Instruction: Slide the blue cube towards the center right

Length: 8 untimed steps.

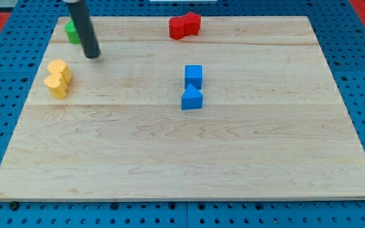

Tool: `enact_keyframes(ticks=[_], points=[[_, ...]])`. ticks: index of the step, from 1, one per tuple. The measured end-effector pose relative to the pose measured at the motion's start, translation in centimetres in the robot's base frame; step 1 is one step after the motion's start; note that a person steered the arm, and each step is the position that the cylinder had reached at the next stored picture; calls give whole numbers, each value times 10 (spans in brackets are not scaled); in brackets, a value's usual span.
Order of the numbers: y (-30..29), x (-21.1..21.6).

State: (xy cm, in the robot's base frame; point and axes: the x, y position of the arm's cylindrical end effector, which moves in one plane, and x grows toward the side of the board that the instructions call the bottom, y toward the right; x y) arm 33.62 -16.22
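Note:
The blue cube (193,76) sits near the middle of the wooden board (182,158), slightly toward the view's top. A blue triangular block (192,99) lies just below it, touching or nearly touching. My tip (93,56) is at the view's upper left, far to the left of the blue cube and apart from it. The rod rises from the tip toward the view's top left.
A green block (73,31) lies partly hidden behind the rod at the upper left. Two yellow blocks (57,78) sit together at the left. Two red blocks (184,26) sit at the top centre. A blue pegboard (360,76) surrounds the board.

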Motion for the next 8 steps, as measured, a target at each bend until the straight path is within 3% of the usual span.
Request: enact_keyframes(ticks=[1, 3, 4, 6, 8], points=[[46, 54], [177, 58], [199, 47], [181, 25], [235, 25]])
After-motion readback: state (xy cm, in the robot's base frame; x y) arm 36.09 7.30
